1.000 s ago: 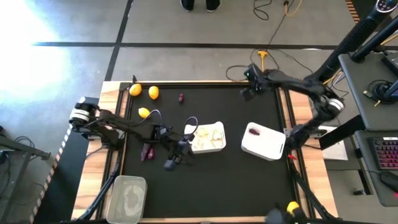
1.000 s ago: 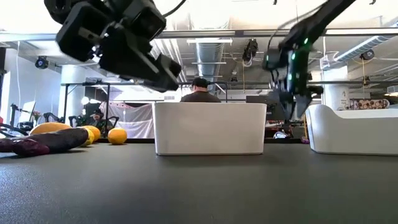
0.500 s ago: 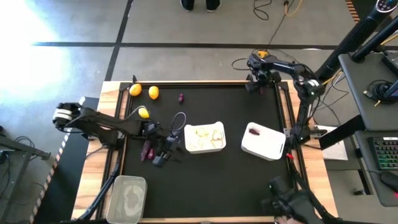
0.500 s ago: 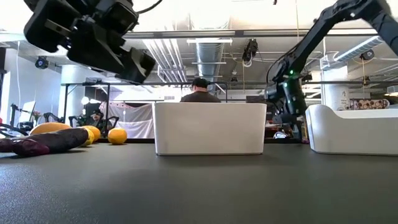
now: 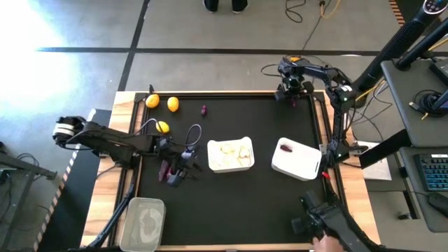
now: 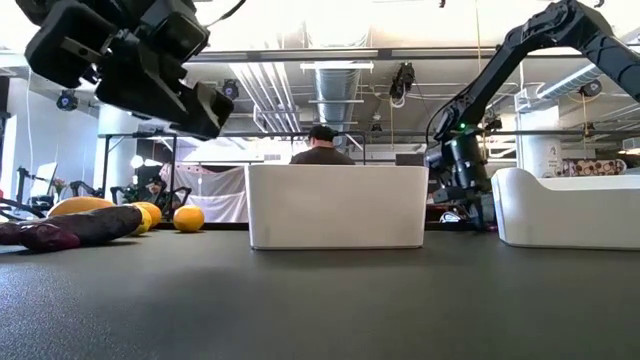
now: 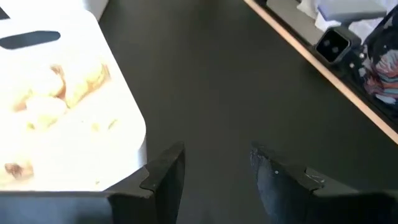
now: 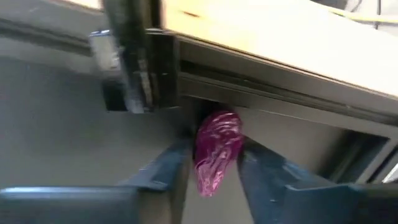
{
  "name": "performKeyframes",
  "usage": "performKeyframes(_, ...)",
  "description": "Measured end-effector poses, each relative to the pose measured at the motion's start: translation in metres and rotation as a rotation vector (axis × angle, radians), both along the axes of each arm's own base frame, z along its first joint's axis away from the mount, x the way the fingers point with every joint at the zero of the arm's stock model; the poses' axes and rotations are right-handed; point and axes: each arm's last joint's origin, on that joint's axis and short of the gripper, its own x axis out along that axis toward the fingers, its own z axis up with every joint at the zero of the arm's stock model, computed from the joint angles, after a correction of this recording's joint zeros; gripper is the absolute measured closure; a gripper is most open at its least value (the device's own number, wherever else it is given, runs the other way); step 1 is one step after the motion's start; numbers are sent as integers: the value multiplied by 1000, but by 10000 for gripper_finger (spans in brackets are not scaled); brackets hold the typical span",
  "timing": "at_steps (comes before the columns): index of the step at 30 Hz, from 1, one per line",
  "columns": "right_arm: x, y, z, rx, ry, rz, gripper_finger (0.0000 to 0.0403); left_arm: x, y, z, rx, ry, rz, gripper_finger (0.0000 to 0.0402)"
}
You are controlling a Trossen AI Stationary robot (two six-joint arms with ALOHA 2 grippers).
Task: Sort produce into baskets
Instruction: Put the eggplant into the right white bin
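Note:
My left gripper (image 5: 179, 171) is open and empty above the black mat, between two dark purple vegetables (image 5: 166, 170) lying on the mat and the middle white tray (image 5: 244, 165). That tray holds pale pieces (image 7: 46, 99). My right gripper (image 5: 292, 88) is at the table's far edge, shut on a purple vegetable (image 8: 216, 150). Two oranges and a lemon lie at the far left, with a small purple piece (image 5: 204, 110) beside them. The right white tray (image 5: 301, 168) holds one purple piece (image 5: 285, 148). My right gripper pinches the purple vegetable's sides (image 8: 219, 135) between its two fingers. The vegetable lies along the fingers and its free end (image 8: 209, 184) shows in the gap between them. Whether it is clear of the table, I cannot tell.
A clear greyish tub (image 5: 145, 222) stands at the near left corner. The table's wooden rim and metal frame (image 8: 280, 56) are right by my right gripper. Cables lie on the floor beyond the far edge. A person sits in the room behind the table (image 6: 322, 148).
My left gripper has gone from beside the middle white tray toward the table's left edge, to the purple vegetables, and stays open. My right gripper has gone toward the table's far edge and come lower.

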Motion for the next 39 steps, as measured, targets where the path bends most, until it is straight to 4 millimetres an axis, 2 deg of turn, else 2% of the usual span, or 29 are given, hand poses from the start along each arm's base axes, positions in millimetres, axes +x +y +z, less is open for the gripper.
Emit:
performKeyframes(6, 2, 1, 10, -40, -18, 42, 378, 8, 0, 5, -23, -26, 16, 235)
performKeyframes(9, 10, 15, 29, -74, -18, 77, 380, 11, -1, 8, -76, -6, 49, 235)
performKeyframes(12, 27, 42, 55, -106, -39, 160, 375, 14, -2, 14, -136, -34, 76, 235)
performKeyframes(15, 51, 86, 82, -136, -70, 262, 375, 17, -3, 20, -175, -89, 89, 235)
performKeyframes(19, 77, 164, 114, -189, -148, 424, 375, 20, -6, 22, -228, -135, 100, 235)
performKeyframes(23, 82, 246, 128, -189, -222, 546, 374, 27, -19, 24, -312, -192, 74, 235)
performKeyframes(27, 67, 307, 124, -163, -266, 582, 374, 36, -35, 24, -325, -273, 2, 235)
performKeyframes(30, 51, 333, 109, -135, -247, 574, 374, 45, -44, 22, -263, -330, -57, 235)
performKeyframes(33, 36, 341, 87, -114, -178, 556, 374, 56, -47, 17, -193, -345, -88, 235)
performKeyframes(39, 24, 334, 51, -87, -71, 465, 363, 72, -47, 16, -171, -307, -82, 235)
